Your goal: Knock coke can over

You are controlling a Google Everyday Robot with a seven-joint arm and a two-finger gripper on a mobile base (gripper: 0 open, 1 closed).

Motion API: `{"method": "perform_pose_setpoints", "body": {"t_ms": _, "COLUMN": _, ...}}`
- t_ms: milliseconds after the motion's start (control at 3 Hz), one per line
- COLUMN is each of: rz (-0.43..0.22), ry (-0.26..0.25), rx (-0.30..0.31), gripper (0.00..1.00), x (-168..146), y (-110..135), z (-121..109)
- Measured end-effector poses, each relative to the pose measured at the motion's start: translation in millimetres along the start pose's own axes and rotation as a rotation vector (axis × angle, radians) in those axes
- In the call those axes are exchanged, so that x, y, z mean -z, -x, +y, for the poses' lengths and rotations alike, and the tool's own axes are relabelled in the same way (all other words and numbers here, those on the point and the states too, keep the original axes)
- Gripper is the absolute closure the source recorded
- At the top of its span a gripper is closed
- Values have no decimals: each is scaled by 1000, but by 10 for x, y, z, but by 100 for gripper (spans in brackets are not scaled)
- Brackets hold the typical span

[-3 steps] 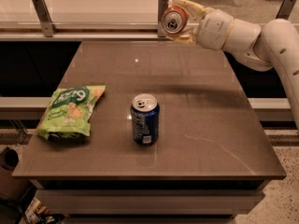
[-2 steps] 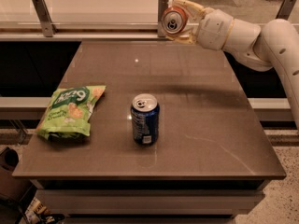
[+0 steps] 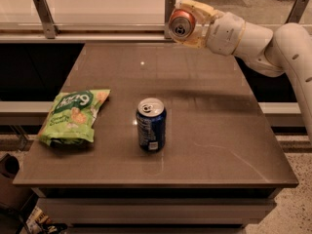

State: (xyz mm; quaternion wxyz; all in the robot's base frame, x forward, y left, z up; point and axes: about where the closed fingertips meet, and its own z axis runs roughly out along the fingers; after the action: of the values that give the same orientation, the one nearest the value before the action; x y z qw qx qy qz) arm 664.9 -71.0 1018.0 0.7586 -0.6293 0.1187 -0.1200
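Landmark for all positions: the blue can [image 3: 150, 125], upright on the brown table [image 3: 219, 130], a little nearer the front edge than the middle, silver top with the pull tab showing.

Coke can [image 3: 181, 23]: off the table, in the air, well beyond the blue can and slightly to its right in the camera view, over the far edge of the tabletop; tipped on its side, silver top turned toward the camera, red-orange body pointing away behind it; nothing else touches it.

Gripper [image 3: 187, 24]: at the same spot as the coke can, far behind and above the blue can; the pale yellow fingers [image 3: 197, 8] are closed onto the coke can, one across its upper side and one under its lower side, pinching it between them; white wrist just right of it.

Arm [image 3: 265, 40]: white, reaches in from the right edge of the view, well behind and to the right of the blue can; its shadow falls on the tabletop behind the blue can.

Chip bag [image 3: 74, 117]: green, lying flat, left of the blue can, apart from it, close to the table's left edge.

Metal posts [image 3: 45, 16]: at the back, beyond the blue can, standing along a pale counter behind the table.
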Motion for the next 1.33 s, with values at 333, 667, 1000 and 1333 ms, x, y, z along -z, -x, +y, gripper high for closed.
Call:
{"method": "perform_pose_setpoints", "body": {"t_ms": 333, "rz": -1, "ry": 5, "rx": 113, "gripper": 100, "x": 36, "y": 47, "z": -48}}
{"method": "perform_pose_setpoints", "body": {"t_ms": 667, "rz": -2, "ry": 5, "rx": 113, "gripper": 100, "x": 35, "y": 48, "z": -48}}
{"method": "perform_pose_setpoints", "body": {"t_ms": 1000, "rz": -11, "ry": 17, "rx": 174, "gripper": 100, "x": 8, "y": 84, "z": -56}}
{"method": "perform_pose_setpoints", "body": {"t_ms": 1333, "rz": -54, "ry": 28, "rx": 329, "gripper": 100, "x": -16, "y": 155, "z": -105}}
